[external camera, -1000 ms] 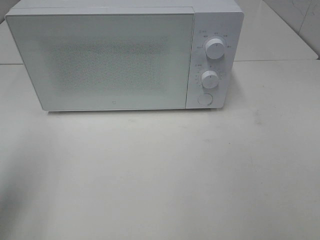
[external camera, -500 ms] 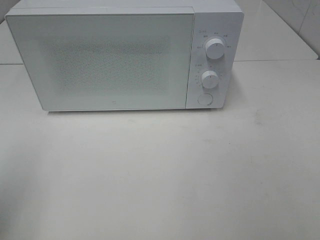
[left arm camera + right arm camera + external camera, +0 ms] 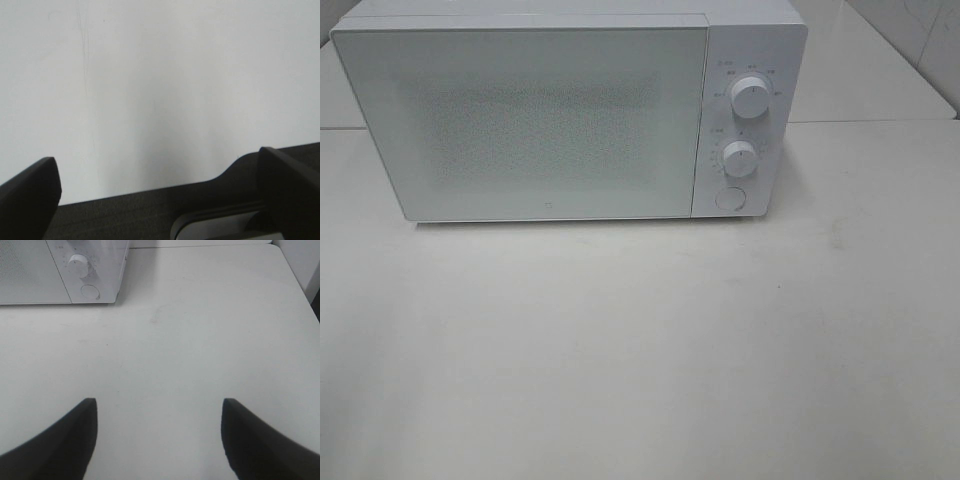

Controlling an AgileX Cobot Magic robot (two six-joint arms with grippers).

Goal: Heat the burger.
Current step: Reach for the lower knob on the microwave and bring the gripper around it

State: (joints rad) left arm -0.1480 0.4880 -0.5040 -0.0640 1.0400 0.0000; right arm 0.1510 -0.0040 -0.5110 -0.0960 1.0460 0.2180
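Gaping left pincer (image 3: 157,160), right pincer (image 3: 158,402); closed microwave (image 3: 570,112) on table (image 3: 640,350).

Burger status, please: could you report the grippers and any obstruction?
Left gripper open, empty; right gripper open, empty. Burger not visible. Microwave door shut.

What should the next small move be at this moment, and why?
Probably ease the right gripper toward the round button below the lower knob on the microwave, likely its door release. The door is shut, no burger shows in any view, and this gripper and the left gripper stand open and empty.
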